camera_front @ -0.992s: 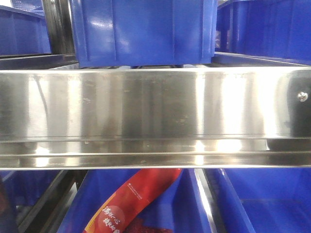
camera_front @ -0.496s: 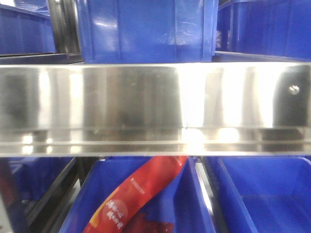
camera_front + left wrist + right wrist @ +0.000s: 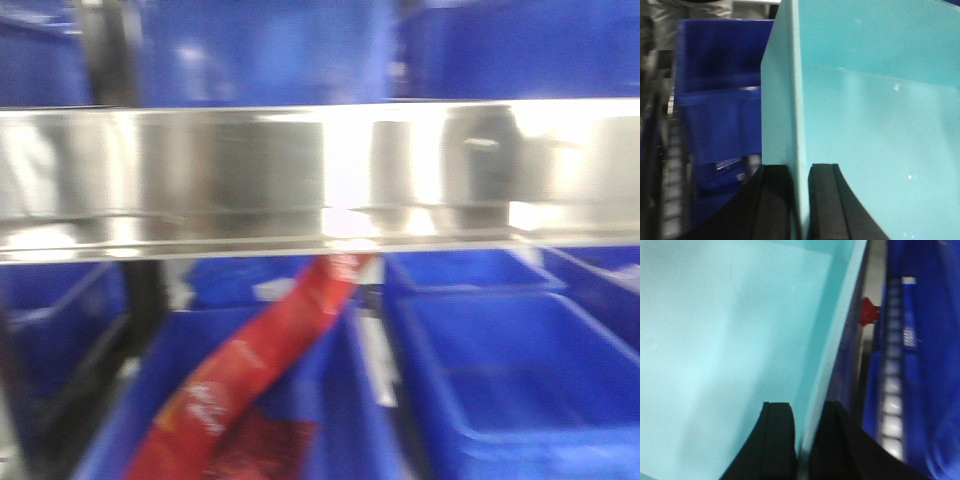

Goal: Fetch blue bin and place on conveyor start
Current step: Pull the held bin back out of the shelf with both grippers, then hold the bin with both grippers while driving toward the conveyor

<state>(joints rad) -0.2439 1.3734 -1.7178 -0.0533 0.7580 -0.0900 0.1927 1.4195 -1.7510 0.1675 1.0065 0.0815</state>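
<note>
On the left wrist camera I see the left gripper (image 3: pixel 799 172) pinching one wall of the blue bin (image 3: pixel 880 125), with one black finger (image 3: pixel 775 200) outside and the other inside and the thin pale wall running up between them. The right wrist view shows the same on the far side: the right gripper (image 3: pixel 807 412) is clamped narrowly over the rim, one finger (image 3: pixel 777 440) inside the tub and the other outside it. So the pale cyan tub hangs between my two arms, and what I can see of its inside looks bare. It is crowded on both sides. A dark blue bin (image 3: pixel 715 100) stands just beside the left wall, and more dark blue plastic (image 3: pixel 935 365) runs close along the right wall, with a small red scrap (image 3: pixel 869 311) showing in the gap. The front camera is badly blurred. A steel shelf rail (image 3: pixel 320 170) crosses the whole view, with dark blue bins above and below it. A red packet (image 3: pixel 260 370) leans in the lower left bin (image 3: pixel 130 420), and an open bin (image 3: pixel 520 370) sits to its right.
</note>
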